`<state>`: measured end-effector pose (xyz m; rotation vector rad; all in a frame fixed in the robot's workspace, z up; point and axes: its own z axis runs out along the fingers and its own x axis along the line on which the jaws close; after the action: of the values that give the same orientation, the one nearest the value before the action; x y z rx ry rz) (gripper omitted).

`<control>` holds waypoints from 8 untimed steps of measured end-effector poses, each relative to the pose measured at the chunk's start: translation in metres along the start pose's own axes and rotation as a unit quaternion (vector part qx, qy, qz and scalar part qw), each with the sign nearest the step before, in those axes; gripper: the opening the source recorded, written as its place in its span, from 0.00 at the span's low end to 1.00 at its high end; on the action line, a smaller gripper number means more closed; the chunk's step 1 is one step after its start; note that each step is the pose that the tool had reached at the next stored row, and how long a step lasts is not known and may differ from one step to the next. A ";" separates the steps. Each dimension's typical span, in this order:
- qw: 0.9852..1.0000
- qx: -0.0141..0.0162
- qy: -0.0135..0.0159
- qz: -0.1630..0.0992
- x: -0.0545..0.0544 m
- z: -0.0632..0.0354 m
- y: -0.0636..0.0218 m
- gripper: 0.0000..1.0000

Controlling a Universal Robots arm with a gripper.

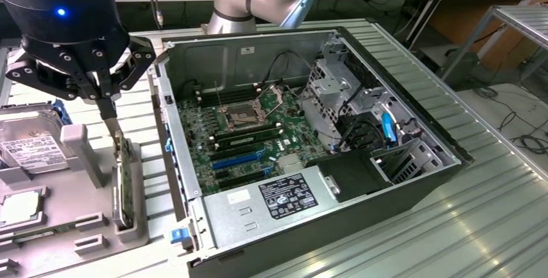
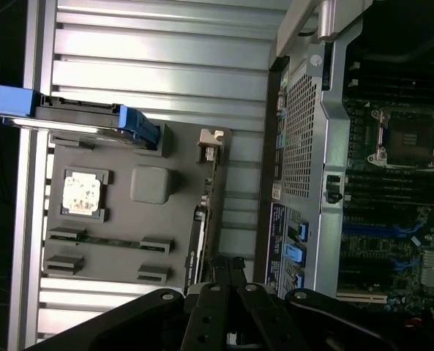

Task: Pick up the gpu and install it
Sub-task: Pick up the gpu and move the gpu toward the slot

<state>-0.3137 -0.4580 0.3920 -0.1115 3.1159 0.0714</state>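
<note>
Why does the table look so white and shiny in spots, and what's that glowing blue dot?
Exterior view: light bounces off the ribbed metal table, leaving pale streaks; the blue dot is a small light on the black body of the gripper. Wrist view: the same table glares almost white, while the inside of the computer case stays dark and shadowy.

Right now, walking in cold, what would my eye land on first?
The open computer case in the exterior view's centre, its green motherboard laid bare. Then the black pincer at that view's upper left, shut, pointing down at the thin gpu that stands on edge in a grey holder beside the case.
</note>
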 end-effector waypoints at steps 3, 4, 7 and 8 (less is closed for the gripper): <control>1.000 0.000 0.000 0.000 0.000 0.0000 0.0000 0.23; 1.000 0.000 0.000 0.000 0.000 0.0000 0.0000 0.29; 1.000 0.000 0.000 0.000 0.000 0.0000 0.0000 0.36; 1.000 0.000 0.000 0.000 0.000 0.0000 0.0000 0.48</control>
<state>-0.3137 -0.4580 0.3920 -0.1115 3.1159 0.0714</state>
